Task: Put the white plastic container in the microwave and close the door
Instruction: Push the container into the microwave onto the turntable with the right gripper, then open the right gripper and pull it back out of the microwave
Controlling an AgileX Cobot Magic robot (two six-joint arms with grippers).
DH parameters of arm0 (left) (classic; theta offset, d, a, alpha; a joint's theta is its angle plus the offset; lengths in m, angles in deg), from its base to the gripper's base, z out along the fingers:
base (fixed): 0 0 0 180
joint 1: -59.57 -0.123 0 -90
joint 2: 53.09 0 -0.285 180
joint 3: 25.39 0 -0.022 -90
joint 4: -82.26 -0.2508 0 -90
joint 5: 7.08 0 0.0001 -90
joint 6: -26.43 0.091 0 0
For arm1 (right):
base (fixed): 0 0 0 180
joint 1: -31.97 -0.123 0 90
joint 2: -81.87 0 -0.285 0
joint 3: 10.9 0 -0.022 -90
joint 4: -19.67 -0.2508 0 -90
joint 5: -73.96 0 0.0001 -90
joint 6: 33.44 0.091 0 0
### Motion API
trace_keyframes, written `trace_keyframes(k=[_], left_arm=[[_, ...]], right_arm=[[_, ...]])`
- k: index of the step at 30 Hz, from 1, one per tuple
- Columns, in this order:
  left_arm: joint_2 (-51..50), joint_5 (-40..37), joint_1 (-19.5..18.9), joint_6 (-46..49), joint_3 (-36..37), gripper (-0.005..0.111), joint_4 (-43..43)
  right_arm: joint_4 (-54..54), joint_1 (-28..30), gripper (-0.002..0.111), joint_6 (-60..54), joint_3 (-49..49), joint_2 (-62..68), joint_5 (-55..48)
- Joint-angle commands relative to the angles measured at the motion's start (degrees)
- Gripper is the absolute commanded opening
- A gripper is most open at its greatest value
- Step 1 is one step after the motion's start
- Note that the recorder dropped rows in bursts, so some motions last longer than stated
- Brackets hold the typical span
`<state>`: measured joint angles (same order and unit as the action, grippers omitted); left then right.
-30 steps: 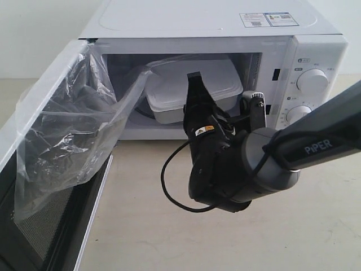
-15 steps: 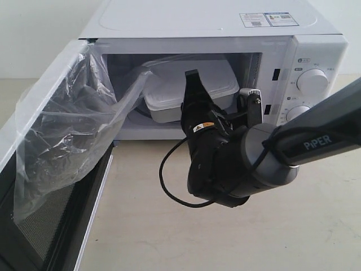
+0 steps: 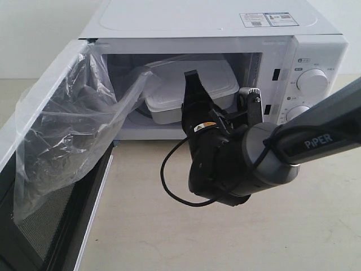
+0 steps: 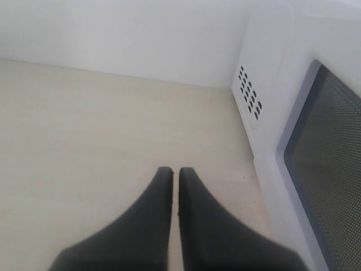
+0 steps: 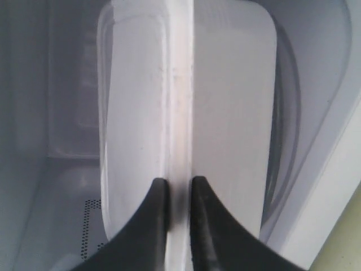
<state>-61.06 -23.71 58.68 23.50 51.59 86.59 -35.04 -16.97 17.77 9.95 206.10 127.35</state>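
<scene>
The white microwave (image 3: pixel 203 20) stands open, and the white plastic container (image 3: pixel 219 79) sits tilted inside its cavity. My right gripper (image 3: pixel 192 84) reaches in from the front and is shut on the container's near rim. In the right wrist view the gripper (image 5: pixel 179 180) pinches the rim ridge of the container (image 5: pixel 231 101), with the glass turntable (image 5: pixel 289 141) beside it. The door (image 3: pixel 34 231) is swung wide to the left, with crinkled clear film (image 3: pixel 67 130) hanging on its inner face. My left gripper (image 4: pixel 175 169) is shut and empty over the bare tabletop, beside the door's outer window (image 4: pixel 330 169).
Two round knobs (image 3: pixel 312 81) (image 3: pixel 297 114) sit on the microwave's right panel. A black cable (image 3: pixel 172 186) loops under the right wrist. The beige tabletop (image 3: pixel 146 237) lies in front. Vent holes (image 4: pixel 250 93) mark the microwave's side wall.
The right gripper and the container it holds have barely moved. The door has not moved.
</scene>
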Motion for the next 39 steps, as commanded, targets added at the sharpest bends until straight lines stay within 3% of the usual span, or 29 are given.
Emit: trace_keyframes(k=[1, 6, 9, 17, 24, 30, 34, 37, 39], left_arm=[[0.19, 0.34, -0.01, -0.45, 0.23, 0.004, 0.56], [0.19, 0.34, -0.01, -0.45, 0.23, 0.004, 0.56], [0.19, 0.34, -0.01, -0.45, 0.23, 0.004, 0.56], [0.19, 0.34, -0.01, -0.45, 0.23, 0.004, 0.56], [0.19, 0.34, -0.01, -0.45, 0.23, 0.004, 0.56], [0.19, 0.34, -0.01, -0.45, 0.23, 0.004, 0.56], [0.19, 0.34, -0.01, -0.45, 0.23, 0.004, 0.56], [0.19, 0.34, -0.01, -0.45, 0.23, 0.004, 0.56], [0.19, 0.34, -0.01, -0.45, 0.23, 0.004, 0.56]], right_arm=[[0.8, 0.45, 0.007, -0.24, -0.37, -0.36, 1.33], [0.42, 0.45, 0.036, -0.16, -0.37, -0.36, 1.44], [0.42, 0.45, 0.043, -0.16, -0.37, -0.36, 1.56], [3.03, 0.45, 0.043, -0.77, 0.14, -0.48, 1.56], [7.67, 0.34, 0.043, 2.01, 6.52, -0.59, 4.72], [21.18, 0.34, 0.043, 2.04, 13.43, -2.11, 8.69], [24.88, 0.34, 0.042, -10.46, 16.56, -4.14, 7.63], [26.89, 0.34, 0.031, -23.41, 18.93, -5.59, 7.18], [27.62, 0.34, 0.016, -32.28, 19.9, -6.19, 7.18]])
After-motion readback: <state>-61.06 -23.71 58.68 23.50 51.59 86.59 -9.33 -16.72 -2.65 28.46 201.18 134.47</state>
